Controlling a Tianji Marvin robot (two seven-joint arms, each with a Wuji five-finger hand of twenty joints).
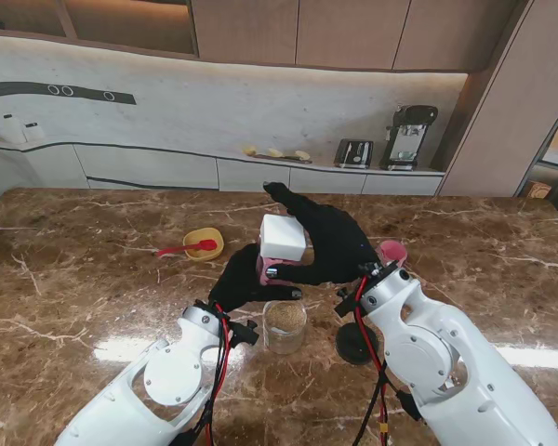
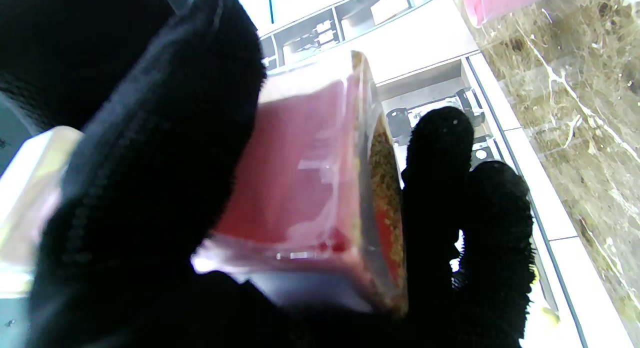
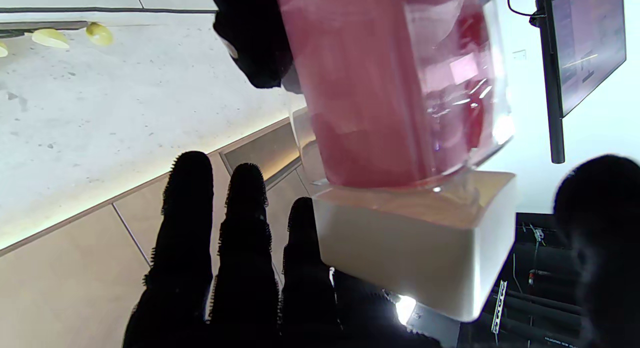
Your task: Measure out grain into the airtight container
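Canister (image 1: 281, 243) tipped between both hands (image 1: 246, 282) (image 1: 330, 243), over jar (image 1: 285, 325)

Table (image 1: 74, 269): brown marble with white veins.
Back wall (image 1: 223, 107): pale stone, lit from above.
Upper cabinets (image 1: 353, 32): wood.
Back counter (image 1: 214, 153): toaster (image 1: 354, 153), coffee machine (image 1: 407, 137).

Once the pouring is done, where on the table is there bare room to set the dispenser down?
Bare marble lies left of the yellow bowl, and on the far right beyond the pink cup. It is crowded at the centre: the jar, black lid, both robot hands and the dispenser.
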